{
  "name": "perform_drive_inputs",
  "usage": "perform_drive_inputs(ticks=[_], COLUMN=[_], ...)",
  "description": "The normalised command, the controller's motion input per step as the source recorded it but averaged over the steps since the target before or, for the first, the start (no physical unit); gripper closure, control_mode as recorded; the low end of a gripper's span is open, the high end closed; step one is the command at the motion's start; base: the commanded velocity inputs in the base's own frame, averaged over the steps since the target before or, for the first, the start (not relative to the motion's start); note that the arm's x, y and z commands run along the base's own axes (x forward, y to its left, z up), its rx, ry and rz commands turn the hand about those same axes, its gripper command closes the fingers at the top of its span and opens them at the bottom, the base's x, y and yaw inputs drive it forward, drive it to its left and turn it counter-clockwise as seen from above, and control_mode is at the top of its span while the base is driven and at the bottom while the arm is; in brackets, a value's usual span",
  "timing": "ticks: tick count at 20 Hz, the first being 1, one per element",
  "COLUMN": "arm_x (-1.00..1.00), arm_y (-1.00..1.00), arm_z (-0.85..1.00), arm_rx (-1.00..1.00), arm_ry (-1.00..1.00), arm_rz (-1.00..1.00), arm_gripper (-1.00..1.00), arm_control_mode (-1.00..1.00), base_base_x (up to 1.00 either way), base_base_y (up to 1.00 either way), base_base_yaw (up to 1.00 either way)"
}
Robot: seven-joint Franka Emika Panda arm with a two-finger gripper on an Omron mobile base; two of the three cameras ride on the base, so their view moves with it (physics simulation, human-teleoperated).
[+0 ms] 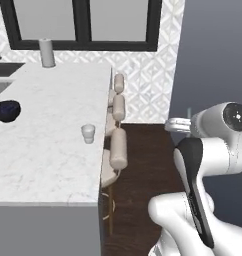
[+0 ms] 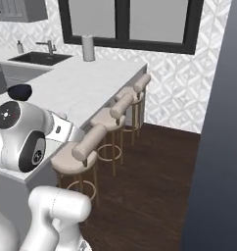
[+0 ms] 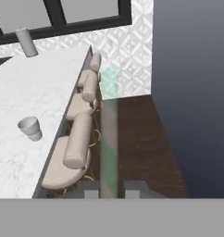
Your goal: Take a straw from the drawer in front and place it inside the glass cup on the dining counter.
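Hand view: gripper at bottom centre, fingers pressed together on the straw, which runs upward as a pale greenish translucent strip. Glass cup stands upright at left on the dining counter, near its stool-side edge. Left base view: cup at centre-left.

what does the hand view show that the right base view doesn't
Hand view: the straw, a pale translucent tube rising from between the hand's two dark tips, shut on it, and the glass cup standing upright on the dining counter, near its edge above the stools.

Right base view: a sink with faucet and a dark blue bowl.

Both: the dining counter, the row of stools, the white cylinder by the window, patterned tiles, dark wood floor.
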Motion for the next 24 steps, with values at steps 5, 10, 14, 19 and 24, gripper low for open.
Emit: perform_drive_inputs(ticks=[5,10,14,19,24], arm_x=[0.00,0.00,0.00,0.00,0.00], arm_y=[0.00,0.00,0.00,0.00,0.00], arm_z=[0.00,0.00,0.00,0.00,0.00], arm_rx=[0.00,0.00,0.00,0.00,0.00], arm_ry=[0.00,0.00,0.00,0.00,0.00], arm_rz=[0.00,0.00,0.00,0.00,0.00], arm_gripper=[1.00,1.00,1.00,1.00,1.00], arm_control_mode=[1.00,1.00,1.00,1.00,1.00], base_base_x=[0.68,0.39,0.32,0.43,0.33], base_base_y=[-0.22,-0.14,-0.08,-0.34,-0.33], base_base_yaw=[0.33,0.45,0.45,0.39,0.35])
